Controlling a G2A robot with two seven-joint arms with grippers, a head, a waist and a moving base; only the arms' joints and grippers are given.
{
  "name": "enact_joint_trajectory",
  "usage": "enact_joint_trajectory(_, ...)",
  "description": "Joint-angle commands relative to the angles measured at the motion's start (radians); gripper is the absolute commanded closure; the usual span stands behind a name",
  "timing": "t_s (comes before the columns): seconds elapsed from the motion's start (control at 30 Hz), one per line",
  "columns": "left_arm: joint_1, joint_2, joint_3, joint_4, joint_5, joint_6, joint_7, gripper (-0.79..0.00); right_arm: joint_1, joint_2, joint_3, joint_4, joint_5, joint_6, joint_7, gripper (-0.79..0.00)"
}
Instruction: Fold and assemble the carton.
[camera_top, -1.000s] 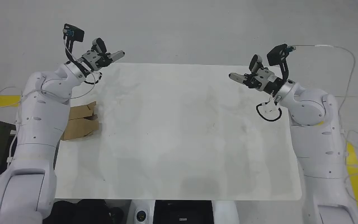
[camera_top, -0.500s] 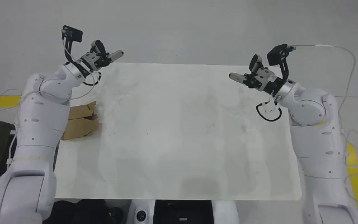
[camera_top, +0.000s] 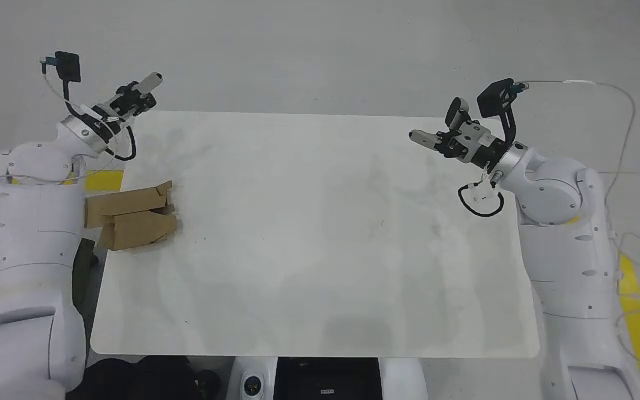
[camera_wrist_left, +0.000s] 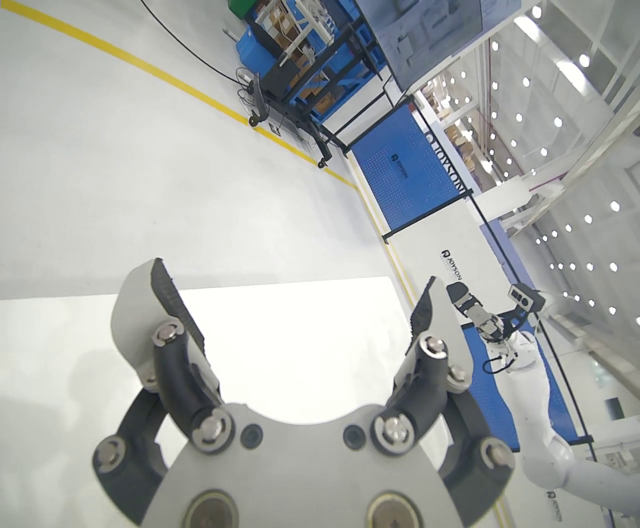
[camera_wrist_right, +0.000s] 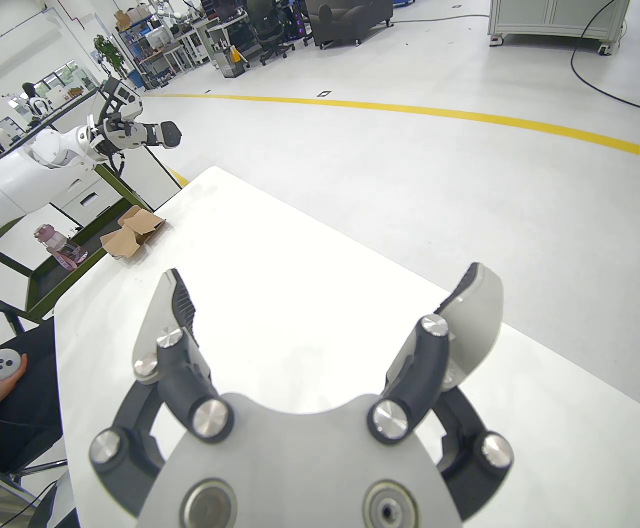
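Jaws first: left gripper (camera_wrist_left: 295, 280) stands wide open, ribbed dark pads facing each other across a broad gap, nothing between them. Right gripper (camera_wrist_right: 325, 275) likewise spread wide, also empty.

Left gripper (camera_top: 145, 82) hangs just outside the far left corner of the table (camera_top: 330, 250), off the white top and clear of it. Its wrist view looks along the table (camera_wrist_left: 280, 320) toward the opposite side, where the right gripper (camera_wrist_left: 457, 292) shows small and far off.

Right gripper (camera_top: 420, 137) hovers above the far right part of the table, fingers pointing inward toward the middle, not touching the surface. From its wrist view the white top (camera_wrist_right: 280, 240) runs away beneath the fingers, with the left gripper (camera_wrist_right: 167, 135) raised beyond the far corner.

Carton (camera_top: 135, 215): brown cardboard, lying low at the table's left edge, about midway along that side. Flaps loose and splayed, not squared up into a box. From above, part of it seems to reach out past the table's edge. Well apart from both grippers; the left one is the nearer. In the right wrist view the carton (camera_wrist_right: 132, 232) sits by the edge, flaps standing up at odd angles.

Surroundings: pale floor with a yellow line (camera_wrist_right: 400, 107); a green cart beside the table carrying a pink bottle (camera_wrist_right: 47, 237); a blue panel (camera_wrist_left: 405, 170) on the floor beyond.
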Motion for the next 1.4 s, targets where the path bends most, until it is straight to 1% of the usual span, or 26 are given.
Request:
enact_joint_trajectory(0.0, 0.01, 0.007, -0.022, 0.015, -0.019, 0.017, 0.004, -0.785, 0.0, 0.0, 0.0, 0.0, 0.0, 0.0, 0.0, -0.785)
enact_joint_trajectory(0.2, 0.067, 0.037, -0.101, 0.044, -0.035, 0.023, 0.028, -0.785, 0.0, 0.0, 0.0, 0.0, 0.0, 0.0, 0.0, -0.785)
enact_joint_trajectory(0.4, 0.13, 0.061, -0.167, 0.036, -0.041, 0.025, 0.053, -0.785, 0.0, 0.0, 0.0, 0.0, 0.0, 0.0, 0.0, -0.785)
enact_joint_trajectory(0.6, 0.207, 0.088, -0.255, 0.022, -0.071, 0.049, 0.087, -0.785, 0.0, 0.0, 0.0, 0.0, 0.0, 0.0, 0.0, -0.785)
enact_joint_trajectory(0.77, 0.277, 0.111, -0.326, 0.024, -0.058, 0.1, 0.134, -0.785, 0.0, 0.0, 0.0, 0.0, 0.0, 0.0, 0.0, -0.785)
enact_joint_trajectory(0.9, 0.317, 0.119, -0.35, 0.026, -0.048, 0.137, 0.156, -0.785, 0.0, 0.0, 0.0, 0.0, 0.0, 0.0, 0.0, -0.785)
enact_joint_trajectory(1.0, 0.347, 0.122, -0.373, 0.034, -0.128, 0.161, 0.093, -0.785, 0.0, 0.0, 0.0, 0.0, 0.0, 0.0, 0.0, -0.785)
enact_joint_trajectory(1.13, 0.409, 0.141, -0.409, 0.03, -0.083, 0.151, 0.053, -0.785, 0.0, 0.0, 0.0, 0.0, 0.0, 0.0, 0.0, -0.785)
enact_joint_trajectory(1.2, 0.428, 0.147, -0.42, 0.026, -0.063, 0.154, 0.055, -0.785, 0.0, 0.0, 0.0, 0.0, 0.0, 0.0, 0.0, -0.785)
enact_joint_trajectory(1.27, 0.455, 0.153, -0.429, 0.022, -0.041, 0.175, 0.059, -0.785, 0.0, 0.0, 0.0, 0.0, 0.0, 0.0, 0.0, -0.785)
enact_joint_trajectory(1.37, 0.496, 0.155, -0.423, 0.006, 0.001, 0.185, 0.08, -0.785, 0.0, 0.0, 0.0, 0.0, 0.0, 0.0, 0.0, -0.785)
